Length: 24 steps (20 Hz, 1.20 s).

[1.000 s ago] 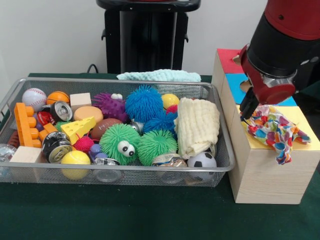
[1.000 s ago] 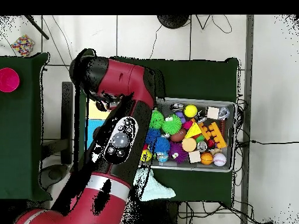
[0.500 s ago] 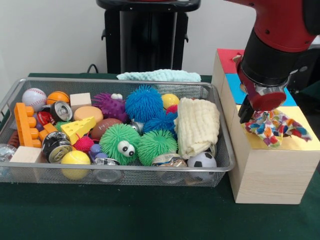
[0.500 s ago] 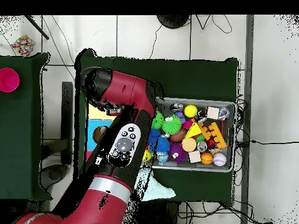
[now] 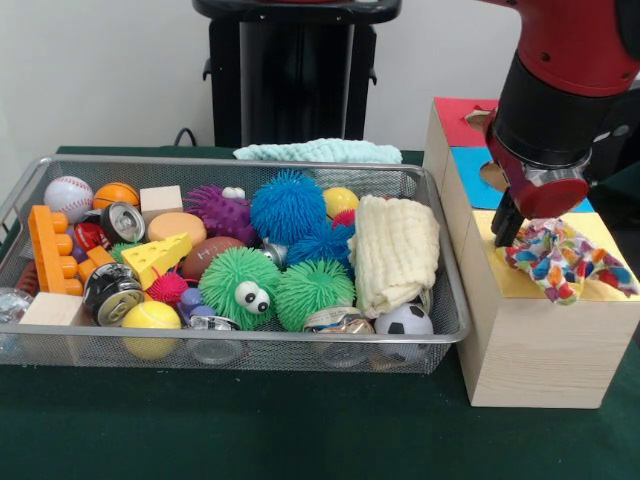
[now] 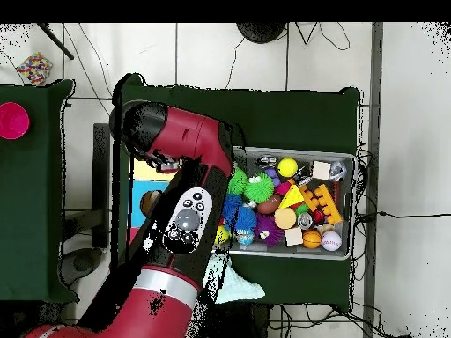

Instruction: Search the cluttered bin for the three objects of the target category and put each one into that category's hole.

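Since half a second ago, one patterned cloth (image 5: 563, 257) has shifted right across the yellow top of the wooden box (image 5: 530, 340), one corner now reaching its right edge. One gripper (image 5: 510, 225) sits at the cloth's left end; I cannot tell how its jaws stand. Beside it, the wire bin (image 5: 440, 300) holds one cream cloth (image 5: 397, 250) and five big fuzzy balls.

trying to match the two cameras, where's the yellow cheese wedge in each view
Front view: the yellow cheese wedge lies in the left part of the wire bin, just left of the green fuzzy ball with eyes.
Overhead view: the wedge sits near the bin's middle, right of the green fuzzy balls.
Shared landmark: the orange toy brick, at the bin's left end in the front view and toward its right end overhead.
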{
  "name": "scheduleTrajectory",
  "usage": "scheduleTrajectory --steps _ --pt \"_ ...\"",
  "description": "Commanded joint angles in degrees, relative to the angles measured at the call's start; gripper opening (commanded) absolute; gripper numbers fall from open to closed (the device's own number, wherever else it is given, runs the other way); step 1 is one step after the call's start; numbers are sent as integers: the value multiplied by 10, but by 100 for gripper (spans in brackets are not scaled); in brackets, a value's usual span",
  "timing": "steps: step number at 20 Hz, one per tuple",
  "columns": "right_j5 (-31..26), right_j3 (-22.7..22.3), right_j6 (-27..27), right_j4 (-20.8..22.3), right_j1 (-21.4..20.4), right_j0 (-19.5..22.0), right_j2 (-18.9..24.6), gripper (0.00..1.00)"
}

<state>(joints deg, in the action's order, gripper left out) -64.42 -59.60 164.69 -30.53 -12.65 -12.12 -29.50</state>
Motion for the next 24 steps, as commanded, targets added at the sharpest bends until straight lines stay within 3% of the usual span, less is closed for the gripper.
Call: scheduleTrajectory --steps 1,7,16,24 --pt "14 -76 58 -15 0 7 86 0" --pt "1 -73 70 -19 -7 7 91 0" --pt "17 -50 79 -18 16 11 96 0" --pt "13 -50 106 -40 11 4 105 0"
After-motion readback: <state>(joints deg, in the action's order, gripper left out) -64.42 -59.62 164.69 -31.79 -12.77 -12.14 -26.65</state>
